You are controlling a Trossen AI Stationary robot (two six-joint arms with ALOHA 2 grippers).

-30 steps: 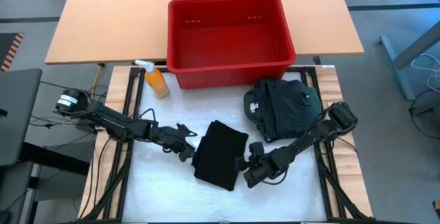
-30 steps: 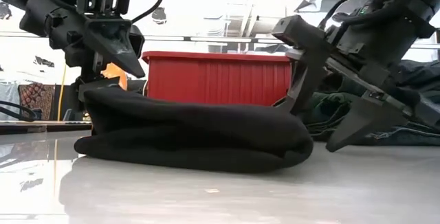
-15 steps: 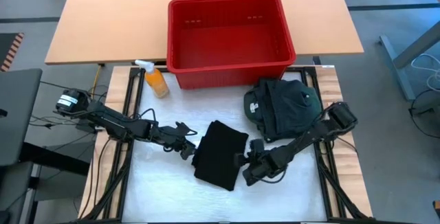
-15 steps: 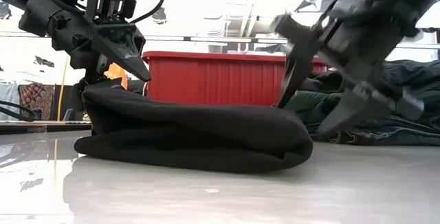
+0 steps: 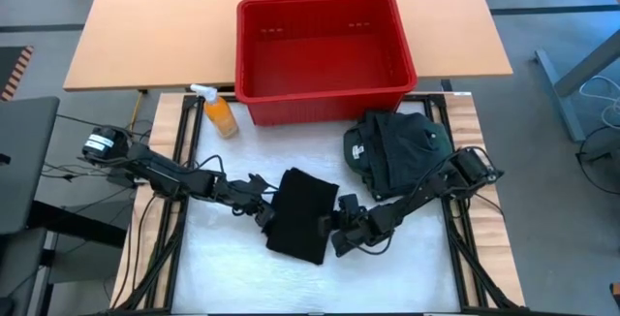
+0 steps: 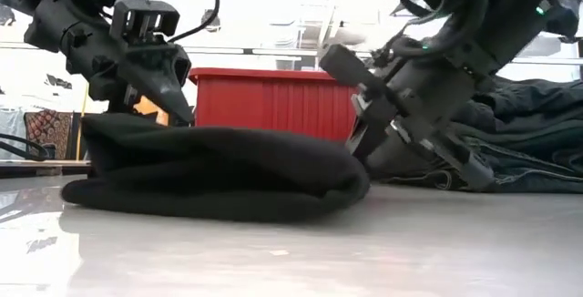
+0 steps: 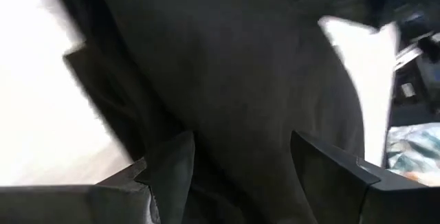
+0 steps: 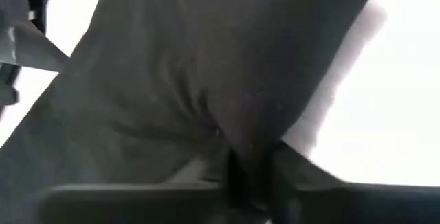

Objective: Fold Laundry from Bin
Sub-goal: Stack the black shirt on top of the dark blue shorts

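A folded black garment [image 5: 302, 215] lies flat on the white mat, also seen in the low view [image 6: 209, 174]. My left gripper [image 5: 263, 211] is open at its left edge, the fingers spread over the dark cloth [image 7: 240, 114]. My right gripper [image 5: 331, 229] is shut on the garment's right edge. More dark green laundry [image 5: 397, 151] is heaped at the right, in front of the red bin [image 5: 325, 103], which stands behind the mat with its inside bare. My left gripper [image 7: 240, 169] has its open fingers on either side of the garment's left edge; I cannot tell whether they touch the cloth. My right gripper [image 8: 251, 176] pinches a bunched fold at the garment's right edge [image 8: 251, 131] between its two fingers. It comes slanting down from the table's right. The garment lies on the mat.
An orange spray bottle [image 5: 219, 112] stands left of the bin. The green heap [image 6: 510, 142] lies close behind my right arm. Bare white mat [image 5: 223, 272] stretches toward the near edge. A wooden table [image 5: 155, 25] is behind the bin.
My right gripper has moved toward the table's left and down onto the garment's right edge and has shut there. The black garment has slid a little toward the left and its right end has bunched up.
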